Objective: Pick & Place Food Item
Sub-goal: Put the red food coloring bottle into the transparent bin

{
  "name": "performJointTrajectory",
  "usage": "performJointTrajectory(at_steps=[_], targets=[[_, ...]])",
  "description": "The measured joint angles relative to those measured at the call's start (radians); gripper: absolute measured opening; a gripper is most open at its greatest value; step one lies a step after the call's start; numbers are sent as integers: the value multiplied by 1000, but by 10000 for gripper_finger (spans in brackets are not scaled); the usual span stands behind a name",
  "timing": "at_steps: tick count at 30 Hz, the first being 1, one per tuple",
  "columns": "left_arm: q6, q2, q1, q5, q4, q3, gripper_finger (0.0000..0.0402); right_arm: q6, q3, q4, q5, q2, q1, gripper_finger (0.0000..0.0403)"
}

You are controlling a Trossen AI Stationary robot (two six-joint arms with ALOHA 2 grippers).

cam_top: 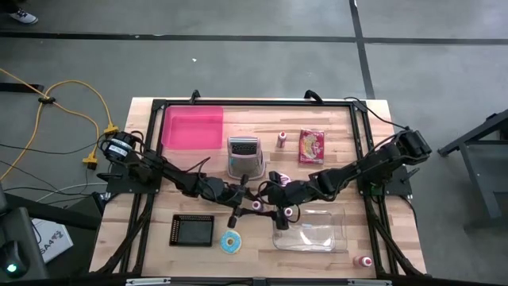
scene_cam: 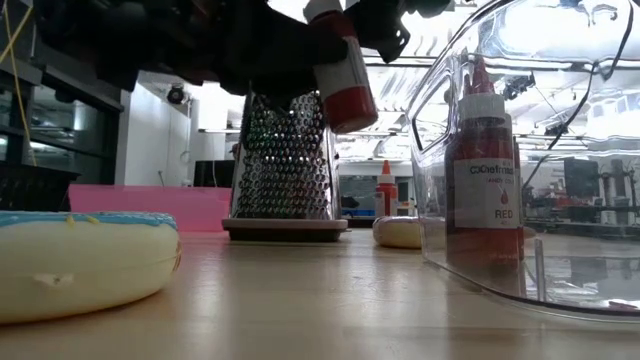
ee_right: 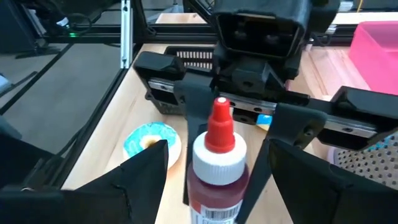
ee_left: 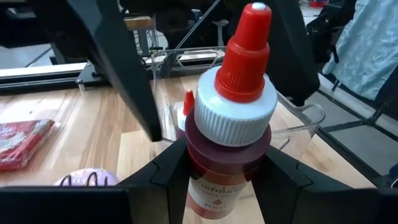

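The left gripper [ee_left: 221,180] is pinching a small red food-colouring bottle with a white collar and red nozzle [ee_left: 231,118], holding it in the air at the centre of the high view, above the pale wooden tabletop [cam_top: 151,238]. The right gripper [ee_right: 208,180] is standing with jaws spread on either side of the same bottle, not clasping it. In the low view's right half a clear plastic bin [scene_cam: 560,240] has a second red bottle [scene_cam: 484,170] showing through it; a metal box grater [scene_cam: 285,165] is standing mid-frame, a blue-iced doughnut [scene_cam: 85,260] at lower left. Behind the table, bright ceiling lights are glaring in an open workshop.

Red bottle [ee_left: 227,134] base cut off, donut [scene_cam: 85,262] partly cropped
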Motion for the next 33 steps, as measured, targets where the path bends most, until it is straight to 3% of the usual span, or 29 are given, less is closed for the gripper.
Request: performJointTrajectory(at_steps=[11,23,33], targets=[[14,0,0,-5,-13,9,140,0,0,13,2,0,0,259],[14,0,0,-7,-24,9,140,0,0,9,-2,0,0,193],[14,0,0,-7,-15,9,140,-23,0,8,-25,0,0,176]])
